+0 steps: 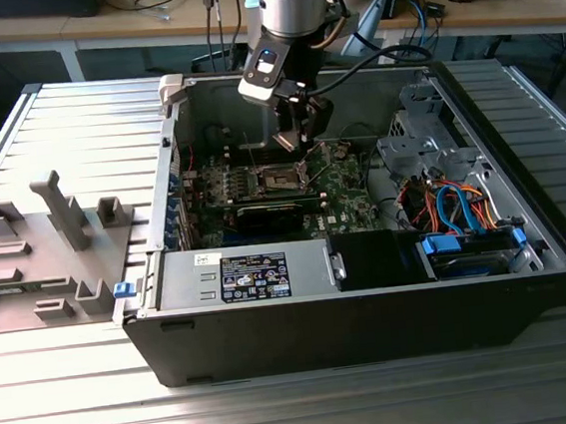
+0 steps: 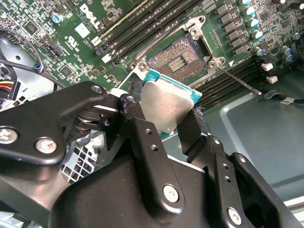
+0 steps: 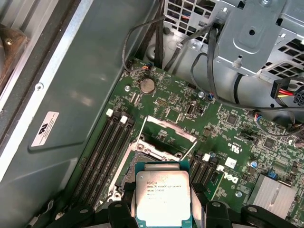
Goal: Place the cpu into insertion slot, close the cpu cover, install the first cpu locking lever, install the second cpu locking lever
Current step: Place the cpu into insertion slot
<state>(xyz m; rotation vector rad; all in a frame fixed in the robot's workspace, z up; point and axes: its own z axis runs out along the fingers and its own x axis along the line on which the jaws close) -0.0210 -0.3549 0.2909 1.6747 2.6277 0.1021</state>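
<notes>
Holding cpu (image 2: 168,99): my gripper (image 2: 164,110) clamped on two opposite edges, hovering near the uncovered slot (image 2: 176,58). Handling, as I judge it: keep level, match corners, lower straight, no sliding over contacts.

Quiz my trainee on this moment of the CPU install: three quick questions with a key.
1. True or false: the small square chip with the silvery-grey metal top already lies in the square black socket recess.
2. The black hand is shut on: A) that chip; B) a thin wire lever; C) nothing.
3. In the exterior view, what does the hand hang over?
Key: 1 false, the chip is held clear of the bare socket recess. 2 A. 3 The green circuit board inside the open computer case.
</notes>
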